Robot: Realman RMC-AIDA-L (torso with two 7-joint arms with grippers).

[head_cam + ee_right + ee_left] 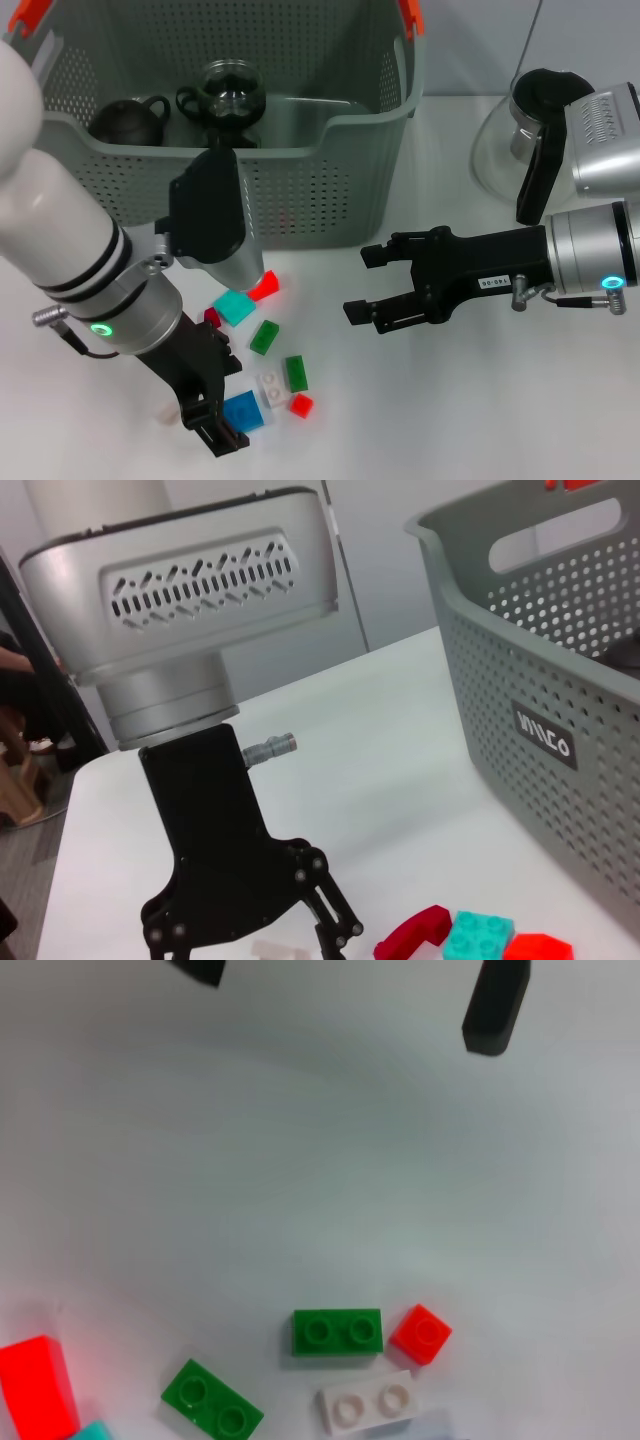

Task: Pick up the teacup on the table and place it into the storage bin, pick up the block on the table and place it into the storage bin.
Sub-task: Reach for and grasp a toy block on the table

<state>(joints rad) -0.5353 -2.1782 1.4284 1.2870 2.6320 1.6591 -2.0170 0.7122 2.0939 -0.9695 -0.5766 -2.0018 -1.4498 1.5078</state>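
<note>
A heap of small blocks (pixel 262 355) lies on the white table (pixel 450 400) at lower centre of the head view, just below the front wall of the bin (pixel 330 190), which fills the upper left and centre. Red, teal, green, white and blue pieces sit touching or nearly so; a blue block (pixel 243 410) lies lowest in the heap, right beside the left hand (pixel 212 420), which reaches in from the left edge and points toward the bottom of the frame. Its fingers stand wide apart with nothing visibly between them, apparently lining up on that block. In the left wrist view two green blocks (pixel 337 1332), a red one (pixel 421 1333) and a white one (pixel 367 1407) line the bottom edge, with bare table above.

Inside the bin, at upper left of the head view, a dark teacup (pixel 128 120) and a glass teapot (pixel 226 95) rest against the near wall, so the cup half of the job looks done and a block is the step in hand.

The right hand (pixel 378 283) hangs at centre right over bare table, fingers spread wide and empty, well apart from the heap, seemingly waiting. A glass carafe (pixel 525 130) stands at upper right, clear of the work.
</note>
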